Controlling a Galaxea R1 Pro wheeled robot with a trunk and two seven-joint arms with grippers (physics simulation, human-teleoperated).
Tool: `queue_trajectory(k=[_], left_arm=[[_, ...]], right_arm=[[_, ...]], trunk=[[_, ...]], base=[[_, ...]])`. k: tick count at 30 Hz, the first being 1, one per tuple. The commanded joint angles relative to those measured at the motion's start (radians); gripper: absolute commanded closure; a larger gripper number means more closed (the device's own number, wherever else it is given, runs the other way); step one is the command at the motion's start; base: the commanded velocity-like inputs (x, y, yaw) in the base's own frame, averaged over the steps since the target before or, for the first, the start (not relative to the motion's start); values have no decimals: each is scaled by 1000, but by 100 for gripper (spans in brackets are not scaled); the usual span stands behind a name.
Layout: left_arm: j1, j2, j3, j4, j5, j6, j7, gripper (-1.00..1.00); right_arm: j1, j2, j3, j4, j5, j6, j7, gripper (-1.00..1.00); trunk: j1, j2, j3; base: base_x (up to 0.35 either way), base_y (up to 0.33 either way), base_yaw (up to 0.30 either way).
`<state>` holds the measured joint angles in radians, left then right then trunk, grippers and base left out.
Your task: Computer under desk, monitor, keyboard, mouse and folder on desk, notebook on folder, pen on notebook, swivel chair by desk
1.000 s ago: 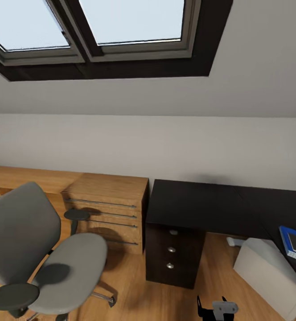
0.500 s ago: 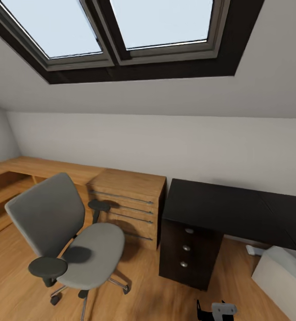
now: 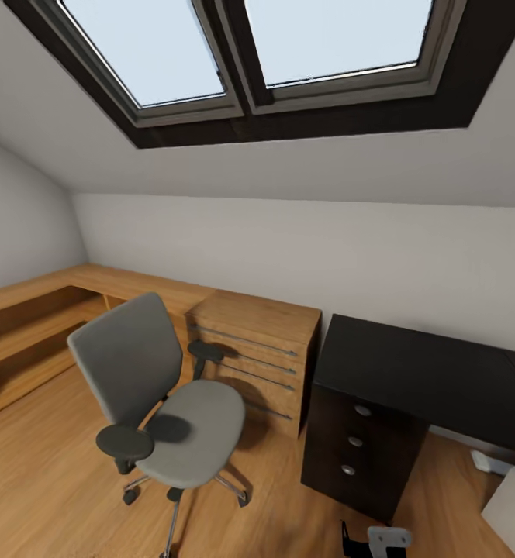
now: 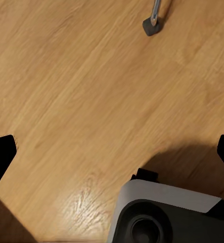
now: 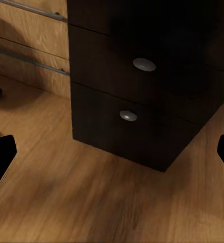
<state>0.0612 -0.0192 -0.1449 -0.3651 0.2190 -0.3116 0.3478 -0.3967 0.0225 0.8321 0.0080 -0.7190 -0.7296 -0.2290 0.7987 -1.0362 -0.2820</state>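
grey swivel chair [image 3: 160, 403] standing on the wood floor [image 3: 48, 480], just left of the wooden drawer chest [image 3: 257, 353], apart from the black desk [image 3: 420, 376]. left gripper [image 4: 112, 152] spread wide over bare floor, right gripper [image 5: 112, 152] spread too, facing the desk's drawers [image 5: 137, 91].

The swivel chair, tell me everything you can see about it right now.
The swivel chair is a grey padded office chair with a tall backrest, a rounded seat and two dark round armrest pads. Its chrome legs end in dark casters that rest on the wooden floor. It stands upright with nothing on its seat, in front of the light wooden drawer chest. It is apart from the black desk, which stands further right, beyond the chest.
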Motion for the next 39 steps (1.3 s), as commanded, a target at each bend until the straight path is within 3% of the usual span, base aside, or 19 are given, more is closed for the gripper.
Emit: queue_trajectory(k=[1, 32, 39], left_arm=[[0, 1, -9, -1, 10, -2, 7, -100], [0, 1, -9, -1, 10, -2, 7, -100], [0, 1, -9, -1, 10, 1, 7, -100]], right_arm=[[-1, 1, 9, 1, 1, -1, -9, -100], [-1, 1, 9, 1, 1, -1, -9, -100], [-1, 1, 9, 0, 1, -1, -9, -100]], trunk=[[0, -1, -1], [0, -1, -1], [0, -1, -1]], base=[[0, 0, 287], [-1, 0, 287], [-264, 0, 288]])
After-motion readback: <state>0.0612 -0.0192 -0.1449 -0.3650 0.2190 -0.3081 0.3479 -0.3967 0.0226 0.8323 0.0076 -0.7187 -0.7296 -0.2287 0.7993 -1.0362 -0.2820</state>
